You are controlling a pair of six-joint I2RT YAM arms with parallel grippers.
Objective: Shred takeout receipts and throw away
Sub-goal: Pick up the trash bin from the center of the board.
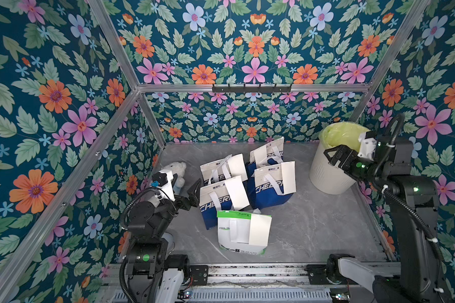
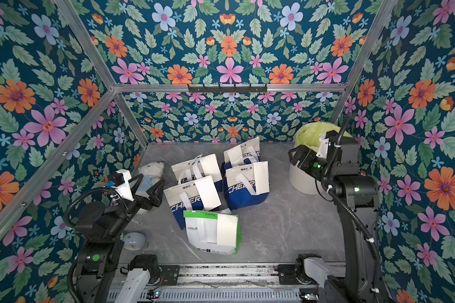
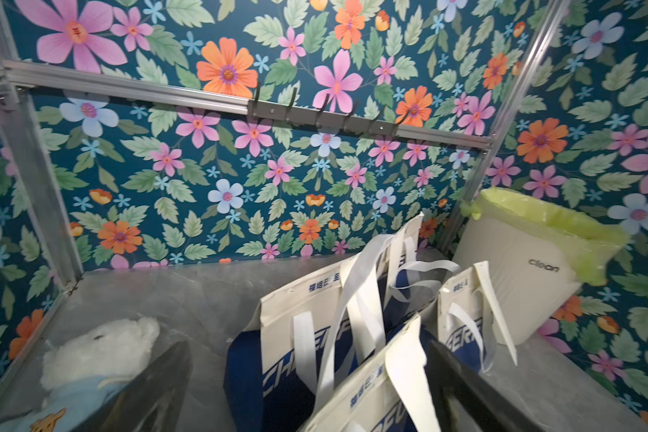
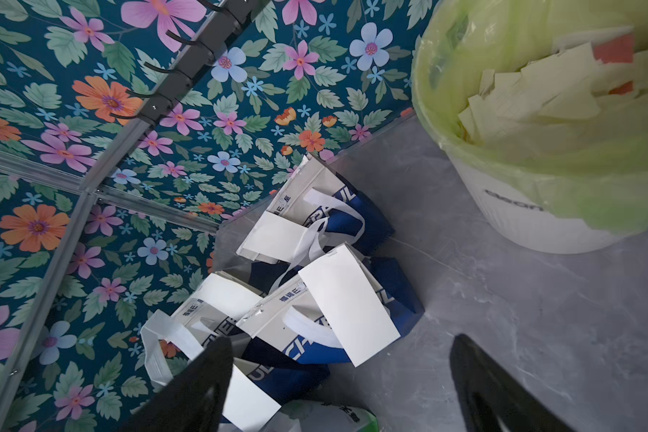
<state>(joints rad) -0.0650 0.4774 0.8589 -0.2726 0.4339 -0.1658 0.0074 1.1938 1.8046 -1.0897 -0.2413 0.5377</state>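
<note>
White receipts (image 1: 237, 195) front five bags (image 1: 212, 206); scraps (image 4: 532, 89), seemingly paper, lie in bin (image 1: 323, 173).

Receipts (image 1: 237, 194) on bags (image 1: 267, 196), centre — bin (image 1: 323, 171) behind right, plush toy (image 1: 175, 168) left.

Four white-and-blue bags (image 1: 269, 195) stand clustered mid-table on the grey marbled top (image 1: 313, 228), with a white-and-green bag (image 1: 225, 236) just in front of them, nearer me. On my left, a white plush bear (image 1: 177, 169) sits by the wall. Far right stands a cream bin (image 1: 323, 173) with a yellow-green liner, and a black hook rack (image 1: 251, 88) is on the back rail.
</note>
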